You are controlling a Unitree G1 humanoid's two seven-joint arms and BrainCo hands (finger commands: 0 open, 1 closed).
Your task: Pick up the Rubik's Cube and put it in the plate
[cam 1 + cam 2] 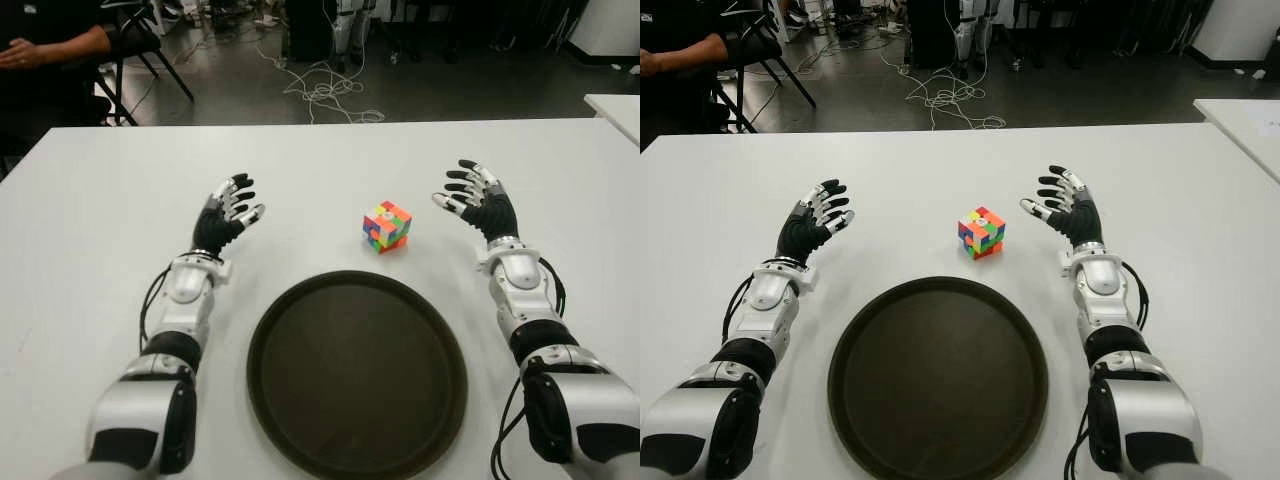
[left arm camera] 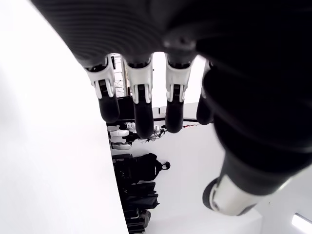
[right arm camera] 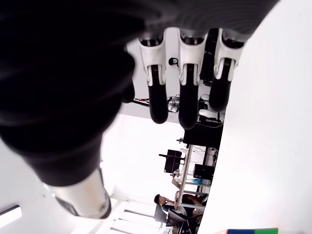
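A multicoloured Rubik's Cube (image 1: 387, 227) stands on the white table (image 1: 320, 160), just beyond the far rim of a dark round plate (image 1: 357, 372). The plate holds nothing. My right hand (image 1: 472, 196) hovers open to the right of the cube, a short gap away, fingers spread and palm turned toward it. My left hand (image 1: 230, 212) is open too, out to the left of the cube and farther from it. In the right wrist view a sliver of the cube (image 3: 248, 231) shows at the frame's edge, beyond the extended fingers (image 3: 187, 100).
A person's arm (image 1: 50, 45) and a chair (image 1: 135, 45) are at the far left beyond the table. Loose cables (image 1: 320, 90) lie on the floor behind. A second white table's corner (image 1: 615, 105) shows at the far right.
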